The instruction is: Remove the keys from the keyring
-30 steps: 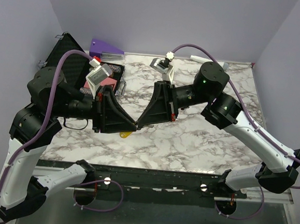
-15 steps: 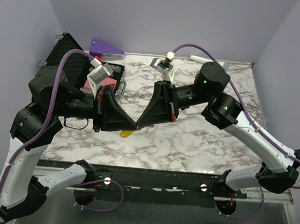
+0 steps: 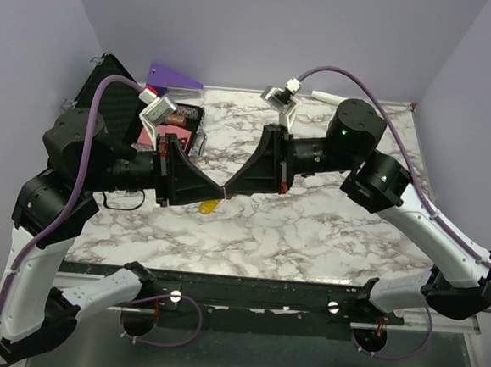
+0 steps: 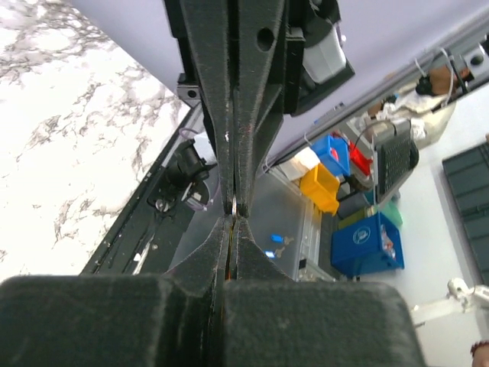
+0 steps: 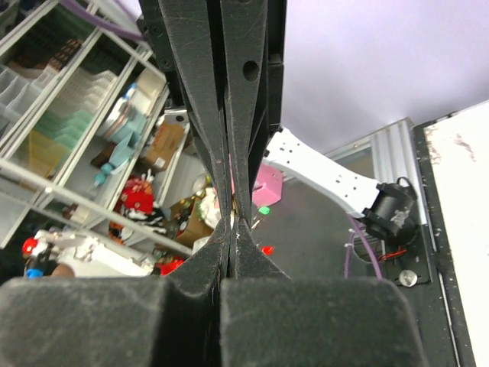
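My left gripper [image 3: 216, 196] and right gripper [image 3: 229, 191] meet tip to tip above the middle of the marble table [image 3: 327, 232]. Both are shut. A small yellow-orange key [image 3: 208, 206] hangs just under the left fingertips. In the left wrist view the left gripper [image 4: 231, 222] is closed with a thin orange sliver between its fingers, and a thin metal ring edge [image 4: 234, 205] shows in the tips of the right gripper facing it. In the right wrist view the right gripper [image 5: 232, 223] is closed against the left one's tips. The rest of the bunch is hidden.
An open black case [image 3: 108, 88] with red and pink items sits at the back left. A purple block [image 3: 174, 77] lies behind it. A white cylinder with a grey tip [image 3: 327, 96] lies at the back edge.
Both wrists have rolled and the joined fingertips have moved slightly back. The yellow key has moved back with them, closer under the left fingertips.
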You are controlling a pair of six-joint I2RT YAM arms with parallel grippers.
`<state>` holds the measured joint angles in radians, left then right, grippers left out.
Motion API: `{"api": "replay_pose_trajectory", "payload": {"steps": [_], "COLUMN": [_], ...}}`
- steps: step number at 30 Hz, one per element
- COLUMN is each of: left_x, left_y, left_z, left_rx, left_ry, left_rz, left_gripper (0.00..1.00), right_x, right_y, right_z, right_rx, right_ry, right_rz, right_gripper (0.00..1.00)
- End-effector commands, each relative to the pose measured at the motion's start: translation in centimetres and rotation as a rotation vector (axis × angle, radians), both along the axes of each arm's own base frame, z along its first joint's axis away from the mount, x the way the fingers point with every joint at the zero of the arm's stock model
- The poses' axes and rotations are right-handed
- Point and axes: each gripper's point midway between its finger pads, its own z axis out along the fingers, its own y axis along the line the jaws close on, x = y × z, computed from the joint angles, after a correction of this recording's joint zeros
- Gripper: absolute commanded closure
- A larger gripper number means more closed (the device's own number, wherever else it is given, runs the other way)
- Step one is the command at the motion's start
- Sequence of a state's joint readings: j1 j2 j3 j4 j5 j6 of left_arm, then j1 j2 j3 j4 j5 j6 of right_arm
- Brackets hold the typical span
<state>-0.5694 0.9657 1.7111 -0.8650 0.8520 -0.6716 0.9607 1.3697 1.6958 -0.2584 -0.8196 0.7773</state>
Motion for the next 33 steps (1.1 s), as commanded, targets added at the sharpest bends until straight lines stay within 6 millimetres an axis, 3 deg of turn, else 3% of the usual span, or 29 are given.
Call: {"api": "replay_pose_trajectory", "payload": {"steps": [1, 6, 15, 19, 25, 33], "left_x": [2.1, 4.5, 5.9, 7.0, 8.8, 10.1], "left_y": [0.4, 1.0, 1.5, 2.7, 5.7, 7.3], "left_z": [1.8, 1.5, 2.5, 2.8, 1.5, 0.3], "left_rx": [-0.063, -0.071, -0.166, -0.238, -0.277, -0.277], "left_ry": [0.048, 0.119, 0.167, 0.204, 0.314, 0.379], "left_rz": [0.170, 0.329, 0.429, 0.536, 0.771, 0.909], "left_gripper": [1.00, 1.00, 1.00, 1.00, 1.00, 1.00], "right_x": [2.3, 2.5, 3.9, 4.8, 6.2, 7.1], "right_y": [-0.1, -0.3, 0.1, 0.2, 0.3, 1.0], "right_z": [-0.1, 0.2, 0.0, 0.0, -0.3, -0.5], "right_rx": [-0.022, -0.008, -0.016, -0.003, 0.004, 0.012], "right_ry": [-0.030, -0.040, -0.039, -0.026, -0.004, 0.018], "right_rz": [-0.167, -0.189, -0.259, -0.314, -0.390, -0.416], "right_gripper": [0.99, 0.99, 0.99, 0.99, 0.99, 0.99]}}
